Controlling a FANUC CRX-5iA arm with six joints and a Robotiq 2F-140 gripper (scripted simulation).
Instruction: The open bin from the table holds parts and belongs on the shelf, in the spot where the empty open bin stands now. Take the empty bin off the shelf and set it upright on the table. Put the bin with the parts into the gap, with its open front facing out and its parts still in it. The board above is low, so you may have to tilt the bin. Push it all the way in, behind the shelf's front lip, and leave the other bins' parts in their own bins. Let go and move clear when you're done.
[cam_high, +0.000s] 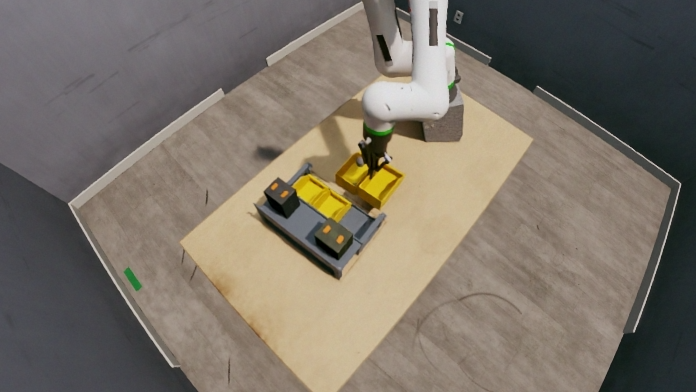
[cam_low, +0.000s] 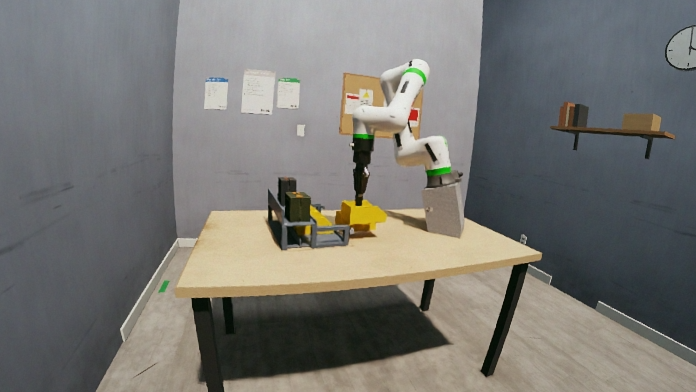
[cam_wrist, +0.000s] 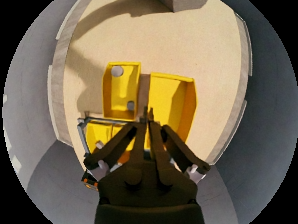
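Observation:
My gripper points straight down. It is shut on the side wall of the empty yellow open bin and holds it just above the table. The yellow bin with the parts stands on the table right beside it, on its left in the wrist view, with grey parts inside. The grey shelf holds two more yellow bins. A bare gap lies at its right end.
Two dark boxes with orange marks stand on the shelf's low top board. The arm's grey base block stands behind the bins.

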